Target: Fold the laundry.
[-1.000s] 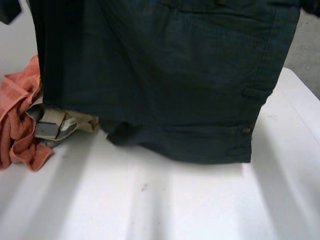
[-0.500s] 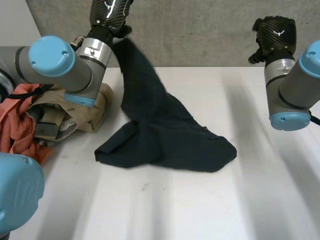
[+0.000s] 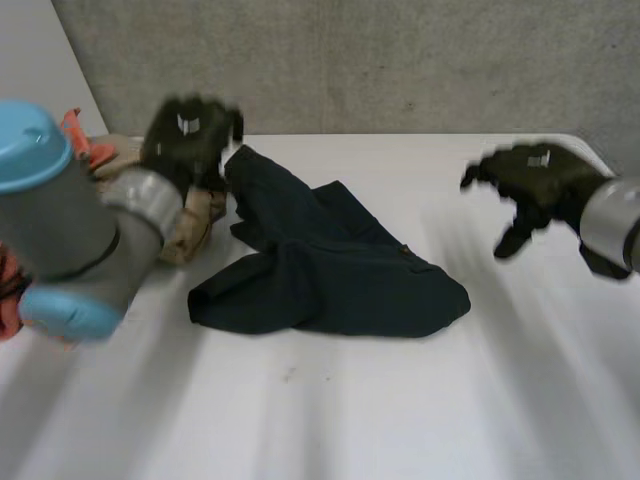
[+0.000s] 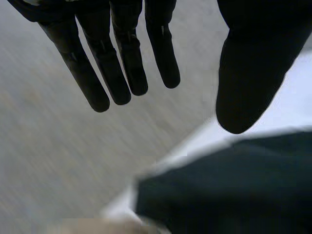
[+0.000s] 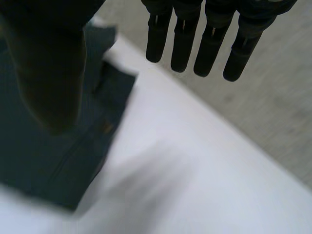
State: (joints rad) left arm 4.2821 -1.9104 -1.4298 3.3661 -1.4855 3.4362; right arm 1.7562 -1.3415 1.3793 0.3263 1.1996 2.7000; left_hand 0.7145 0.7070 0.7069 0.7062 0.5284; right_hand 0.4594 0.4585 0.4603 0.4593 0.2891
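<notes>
Head view: the dark navy shorts (image 3: pixel 340 270) are lying crumpled in a heap in the middle of the white table (image 3: pixel 400 400), with neither hand holding them. In my judgement the step in hand is spreading: each hand should be taking one end of the waistband or a hem and drawing the cloth flat before any fold. The left hand (image 3: pixel 190 135) is hovering at the heap's far end, just beside a beige garment (image 3: pixel 195 215) and an orange cloth (image 3: pixel 85 145) waiting in a pile. The right hand (image 3: pixel 530 180) is hanging over bare table, well apart from the shorts. A grey concrete wall (image 3: pixel 350 60) is running behind the far edge. Left wrist view: the fingers are reaching out straight with the thumb wide, gripping nothing, and the dark cloth is lying beneath the thumb. Right wrist view: the fingers are pointing straight with the thumb spread, empty, while a stitched edge and small rivet (image 5: pixel 105 127) of the shorts are lying beside the thumb. The tabletop is looking smooth, so the cloth will probably be sliding when tugged.
</notes>
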